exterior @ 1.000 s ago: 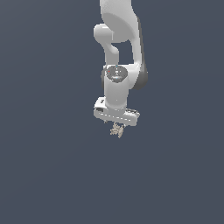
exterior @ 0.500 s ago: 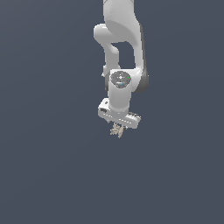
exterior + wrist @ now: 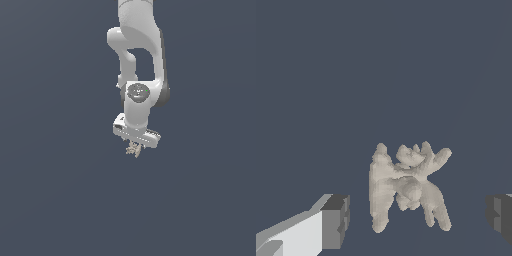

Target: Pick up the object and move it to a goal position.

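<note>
The object (image 3: 406,187) is a small beige-tan spiky item with several short protrusions. In the wrist view it lies between the two dark fingertips (image 3: 336,220) of my gripper (image 3: 418,220), with a clear gap on each side, so the gripper is open and straddles it without touching. In the exterior view the object (image 3: 133,149) shows just under the white hand, and the gripper (image 3: 134,148) is down around it. The fingers themselves are mostly hidden there by the hand.
The white arm (image 3: 137,60) comes down from the top of the exterior view. The ground is a plain dark blue-grey surface (image 3: 60,200) with nothing else on it in view.
The hand has shifted slightly to the exterior view's right and a touch lower over the object. The object has stayed in the same spot.
</note>
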You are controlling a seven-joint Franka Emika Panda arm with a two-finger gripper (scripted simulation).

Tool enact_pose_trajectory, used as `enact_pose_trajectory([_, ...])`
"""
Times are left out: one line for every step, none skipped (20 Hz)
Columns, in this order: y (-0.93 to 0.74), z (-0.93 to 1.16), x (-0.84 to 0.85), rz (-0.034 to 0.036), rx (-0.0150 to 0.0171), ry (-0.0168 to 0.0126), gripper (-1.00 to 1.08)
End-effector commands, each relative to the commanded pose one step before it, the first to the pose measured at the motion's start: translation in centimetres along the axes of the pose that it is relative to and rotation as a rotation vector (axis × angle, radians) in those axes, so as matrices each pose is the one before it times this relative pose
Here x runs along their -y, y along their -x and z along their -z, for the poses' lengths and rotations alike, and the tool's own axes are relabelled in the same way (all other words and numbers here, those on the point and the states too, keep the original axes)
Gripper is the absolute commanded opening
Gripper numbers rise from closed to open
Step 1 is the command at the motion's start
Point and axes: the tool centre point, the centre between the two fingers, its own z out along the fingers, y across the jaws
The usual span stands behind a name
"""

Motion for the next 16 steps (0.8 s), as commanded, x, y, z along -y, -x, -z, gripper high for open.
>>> enact_pose_trajectory([0.052,-0.757,-0.029,-0.00066,0.00084,0.00051,1.0])
enact_pose_trajectory([0.014,-0.434,-0.013,-0.00049,-0.00004,0.00002,1.0])
enact_pose_trajectory([0.018,-0.497,-0.011,-0.00049,-0.00004,0.00002,1.0])
enact_pose_trajectory([0.022,-0.554,-0.01,-0.00049,-0.00004,0.00002,1.0])
enact_pose_trajectory([0.018,-0.527,-0.009,-0.00049,-0.00004,0.00002,1.0])
enact_pose_trajectory([0.01,-0.459,-0.01,-0.00049,-0.00003,0.00001,1.0])
enact_pose_trajectory([0.014,-0.393,0.017,0.0,0.0,0.0,1.0])
enact_pose_trajectory([-0.009,-0.324,-0.008,-0.00049,-0.00003,0.0,1.0])
enact_pose_trajectory([-0.007,-0.257,0.019,0.0,0.0,0.0,1.0])
enact_pose_trajectory([-0.029,-0.186,-0.006,-0.00049,-0.00002,-0.00004,1.0])
enact_pose_trajectory([-0.022,-0.123,0.018,0.0,0.0,0.0,1.0])
enact_pose_trajectory([-0.02,-0.066,0.014,0.0,0.0,0.0,1.0])
enact_pose_trajectory([-0.009,-0.02,0.006,0.0,0.0,0.0,1.0])
enact_pose_trajectory([0.0,0.0,0.0,0.0,0.0,0.0,-1.0])
enact_pose_trajectory([0.0,0.0,0.0,0.0,0.0,0.0,-1.0])
enact_pose_trajectory([0.0,0.0,0.0,0.0,0.0,0.0,-1.0])
